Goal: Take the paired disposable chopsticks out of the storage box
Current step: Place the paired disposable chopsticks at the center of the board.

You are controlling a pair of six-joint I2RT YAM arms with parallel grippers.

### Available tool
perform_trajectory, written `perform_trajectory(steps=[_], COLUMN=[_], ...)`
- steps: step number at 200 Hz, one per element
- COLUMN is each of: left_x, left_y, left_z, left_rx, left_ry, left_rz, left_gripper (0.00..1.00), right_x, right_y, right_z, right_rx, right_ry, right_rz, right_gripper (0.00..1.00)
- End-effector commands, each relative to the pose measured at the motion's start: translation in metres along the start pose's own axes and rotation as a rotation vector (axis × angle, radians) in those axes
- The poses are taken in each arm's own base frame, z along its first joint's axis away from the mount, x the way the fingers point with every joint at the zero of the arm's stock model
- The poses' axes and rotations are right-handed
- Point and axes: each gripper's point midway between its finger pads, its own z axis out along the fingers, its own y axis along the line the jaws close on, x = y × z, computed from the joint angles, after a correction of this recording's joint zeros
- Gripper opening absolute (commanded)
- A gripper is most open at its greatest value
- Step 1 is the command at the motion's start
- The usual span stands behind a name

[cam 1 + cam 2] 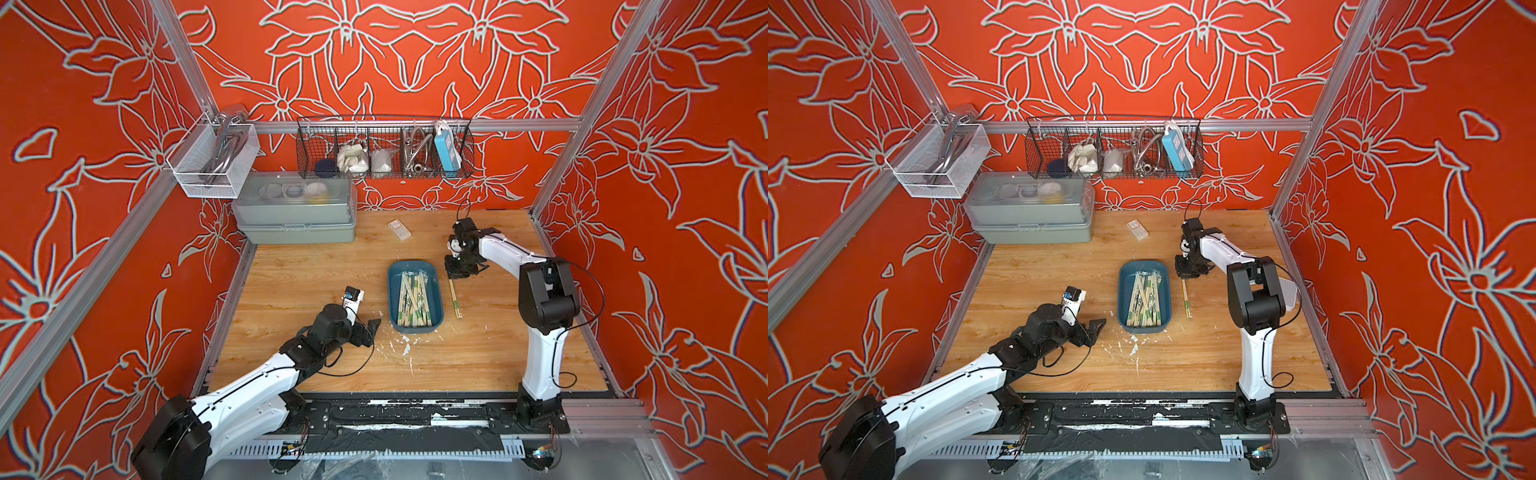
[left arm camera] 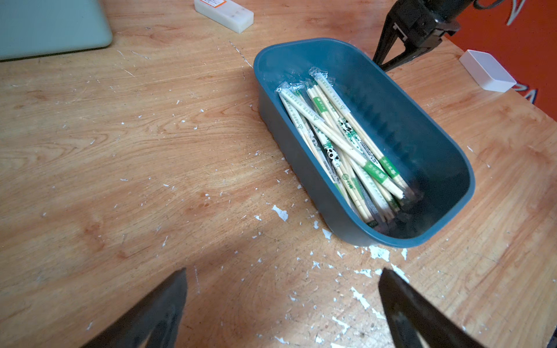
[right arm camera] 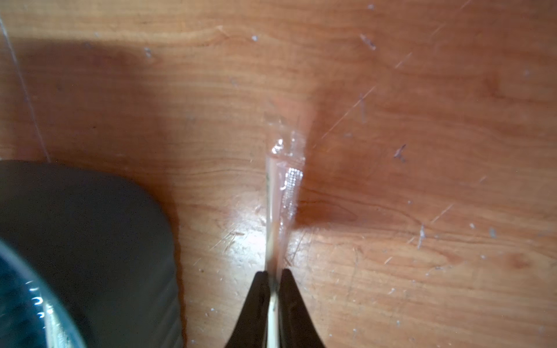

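Observation:
The storage box (image 1: 415, 266) (image 1: 1144, 264) (image 2: 301, 168), a dark teal tray, sits mid-table in both top views. Several paired disposable chopsticks (image 1: 412, 299) (image 1: 1144, 299) (image 2: 346, 144) lie in it lengthwise, in clear sleeves with green bands. One more pair (image 1: 455, 300) (image 1: 1186, 300) (image 3: 278, 192) lies on the wood just right of the box. My right gripper (image 1: 451, 277) (image 1: 1183, 276) (image 3: 273, 272) points down at its far end, fingers pressed on the pair, with the box wall (image 3: 75, 241) beside it. My left gripper (image 1: 372, 332) (image 1: 1096, 330) (image 2: 281, 274) hovers open and empty, left of the box's near end.
A grey lidded case (image 1: 297, 216) stands at the back left, and a small white block (image 1: 399, 229) (image 2: 224, 10) lies behind the box. Wire baskets (image 1: 384, 149) (image 1: 212, 162) hang on the back rail. White flecks (image 1: 405, 345) litter the wood near the box's front.

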Motion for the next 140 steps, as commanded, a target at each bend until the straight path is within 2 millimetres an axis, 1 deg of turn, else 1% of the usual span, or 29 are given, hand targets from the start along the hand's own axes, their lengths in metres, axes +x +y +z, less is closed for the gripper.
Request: perform_trajectory(steps=[1, 41, 51, 66, 73, 108, 140], left_x=[-0.01, -0.009, -0.008, -0.008, -0.007, -0.007, -0.008], left_y=[-0.003, -0.004, -0.004, -0.004, -0.004, -0.005, -0.006], left_z=[0.0, 0.002, 0.003, 0.004, 0.004, 0.006, 0.008], left_rx=[0.003, 0.009, 0.009, 0.006, 0.005, 0.01, 0.016], left_ry=[-0.017, -0.008, -0.006, -0.003, 0.0, 0.005, 0.01], left_rz=[0.015, 0.014, 0.014, 0.014, 0.013, 0.011, 0.01], left_gripper=[0.98, 0.98, 0.98, 0.98, 0.98, 0.98, 0.98], right_x=[-0.007, -0.005, -0.003, 0.001, 0.003, 0.013, 0.024], right_y=[-0.01, -0.012, -0.01, -0.006, -0.006, -0.006, -0.008], right_z=[0.005, 0.009, 0.007, 0.002, 0.0, -0.007, 0.002], right_rx=[0.021, 0.031, 0.02, 0.004, 0.003, -0.001, 0.023], right_ry=[0.0, 0.01, 0.012, -0.009, -0.018, -0.038, -0.019], right_rz=[0.004, 0.022, 0.028, 0.028, 0.029, 0.017, 0.007], right_gripper=[0.15, 0.19, 0.23, 0.34, 0.37, 0.39, 0.39])
